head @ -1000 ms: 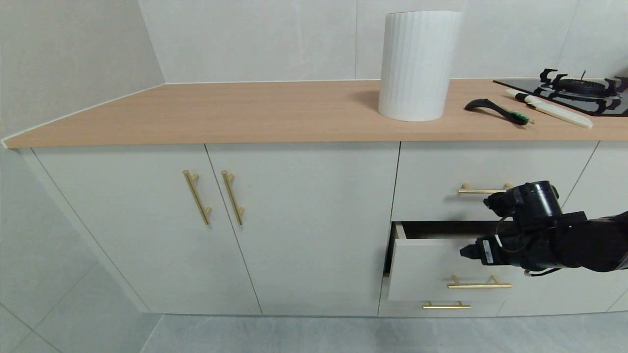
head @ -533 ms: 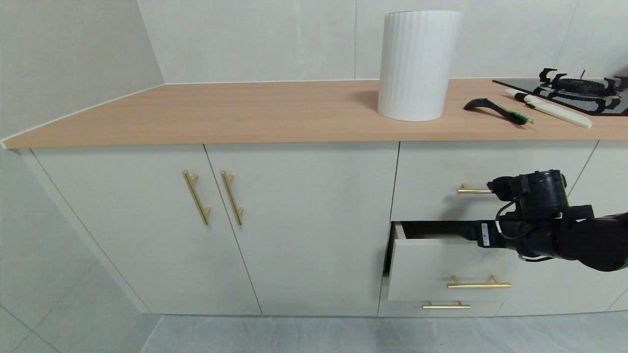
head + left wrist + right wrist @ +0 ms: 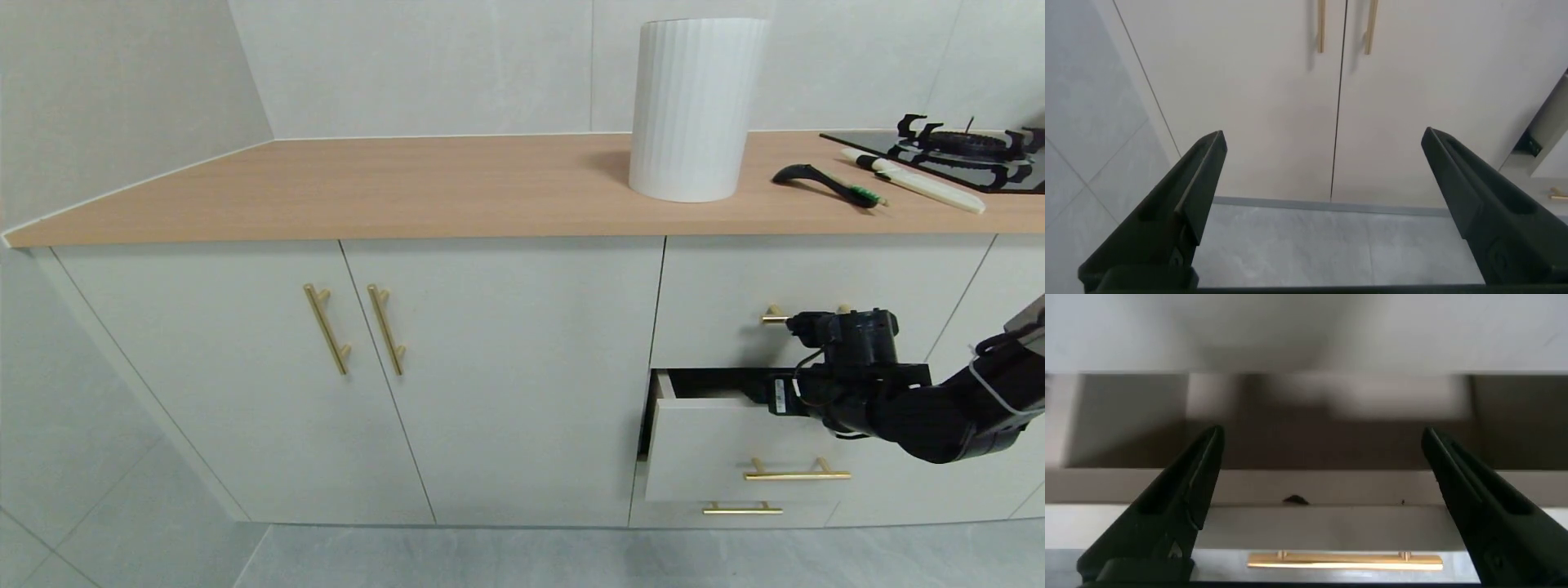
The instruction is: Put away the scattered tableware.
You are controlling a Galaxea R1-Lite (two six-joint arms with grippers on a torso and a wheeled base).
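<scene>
Pale grey tiled walls (image 3: 424,65) across the top of the frame. Wooden bench (image 3: 367,188) through the middle, white cabinet doors (image 3: 212,367) with gold handles (image 3: 328,328) beneath. Grey tiled floor (image 3: 490,559) along the bottom.

And the right gripper (image 3: 770,393) is on the move. A second ago it hung out in front of the white pulled-out drawer with the brass bar handle (image 3: 710,441), level with the drawer's face. It has pushed forward. Now its black fingers (image 3: 1192,490), spread wide, sit at the drawer's top edge and point into the dark gap ahead, with the brass handle below them. The black arm behind the gripper ran level before; now it bends at an elbow and climbs away.
</scene>
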